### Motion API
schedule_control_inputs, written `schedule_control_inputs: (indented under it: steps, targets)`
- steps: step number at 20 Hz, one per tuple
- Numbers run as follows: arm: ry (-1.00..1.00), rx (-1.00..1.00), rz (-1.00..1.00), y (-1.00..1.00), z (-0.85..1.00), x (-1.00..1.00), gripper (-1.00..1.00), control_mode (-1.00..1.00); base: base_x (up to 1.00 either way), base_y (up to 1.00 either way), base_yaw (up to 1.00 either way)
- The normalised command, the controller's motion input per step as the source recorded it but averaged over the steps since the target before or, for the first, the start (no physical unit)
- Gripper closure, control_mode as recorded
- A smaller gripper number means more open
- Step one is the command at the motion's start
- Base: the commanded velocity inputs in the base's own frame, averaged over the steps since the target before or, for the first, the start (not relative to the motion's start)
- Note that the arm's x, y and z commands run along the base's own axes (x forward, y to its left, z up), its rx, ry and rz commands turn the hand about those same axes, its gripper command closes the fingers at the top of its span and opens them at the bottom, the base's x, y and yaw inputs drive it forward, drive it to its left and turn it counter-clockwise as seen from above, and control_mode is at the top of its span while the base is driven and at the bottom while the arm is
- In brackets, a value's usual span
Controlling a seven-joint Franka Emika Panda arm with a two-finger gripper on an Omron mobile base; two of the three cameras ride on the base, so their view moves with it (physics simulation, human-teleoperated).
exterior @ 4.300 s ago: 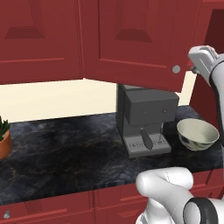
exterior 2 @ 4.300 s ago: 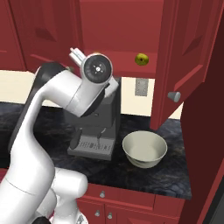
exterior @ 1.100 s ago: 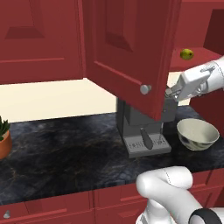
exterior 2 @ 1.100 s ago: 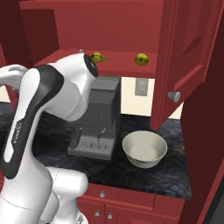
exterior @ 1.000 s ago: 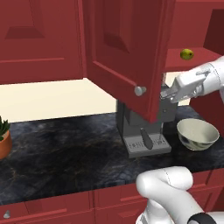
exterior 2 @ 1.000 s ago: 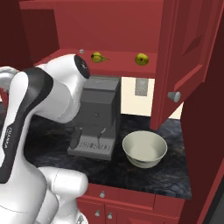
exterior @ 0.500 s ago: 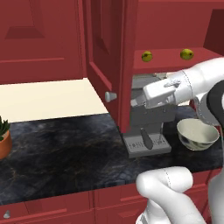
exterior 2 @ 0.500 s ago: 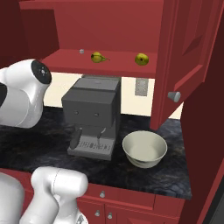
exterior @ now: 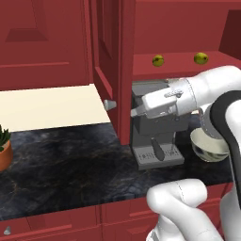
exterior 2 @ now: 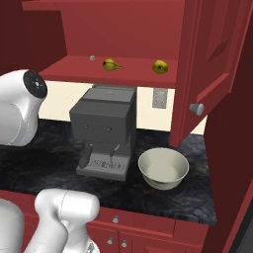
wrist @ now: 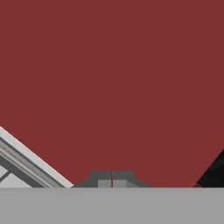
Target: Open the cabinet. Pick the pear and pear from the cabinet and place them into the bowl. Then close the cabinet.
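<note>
Claw (wrist: pixel 112 178) shut, fingertips pressed together, nothing between them; hand view shows it right up against a flat red panel of the cabinet (exterior 2: pixel 123 29). From the left base view your hand sits beside the edge of the left door (exterior: pixel 109 70), which is swung wide open, its knob (exterior: pixel 109 104) just off to the side of the hand. Right door (exterior 2: pixel 217 64) is open too, well across from the claw.

Coffee machine (exterior 2: pixel 106 131) stands below and beyond the claw on the dark counter (exterior 2: pixel 44 153). Bowl (exterior 2: pixel 163 168) sits past the machine on its far side, upright, nothing in it.

Both pears are on the shelf above and beyond the claw: near pear (exterior 2: pixel 109 64) and far pear (exterior 2: pixel 159 66), apart from each other, not touching.

Opening step looks done; picks not started. You'll need to open the claw first. Pears should be light, firm, rounded and likely to roll or squirt out, so close across the widest middle, not the tapered end or stem. Watch the door edge when you swing in.
</note>
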Motion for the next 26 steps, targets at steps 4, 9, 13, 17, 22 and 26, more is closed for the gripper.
schedule_control_inputs:
  steps: [4,9,13,17,22,26]
  targets:
    - [0.00,0.00,0.00,-0.11,0.23,0.00,1.00,-1.00,0.00,0.00,0.00]
    - [0.00,0.00,0.00,-0.35,0.25,0.00,1.00,-1.00,0.00,0.00,0.00]
    - [0.00,0.00,0.00,-0.42,0.04,0.04,1.00,-1.00,0.00,0.00,0.00]
    - [0.00,-0.01,-0.02,-0.37,0.00,0.18,1.00,-1.00,0.00,0.00,0.00]
    - [0.00,-0.03,-0.04,-0.34,0.00,0.24,1.00,-1.00,0.00,0.00,0.00]
    - [0.00,-0.08,-0.19,-0.43,0.00,0.14,1.00,-1.00,0.00,0.00,0.00]
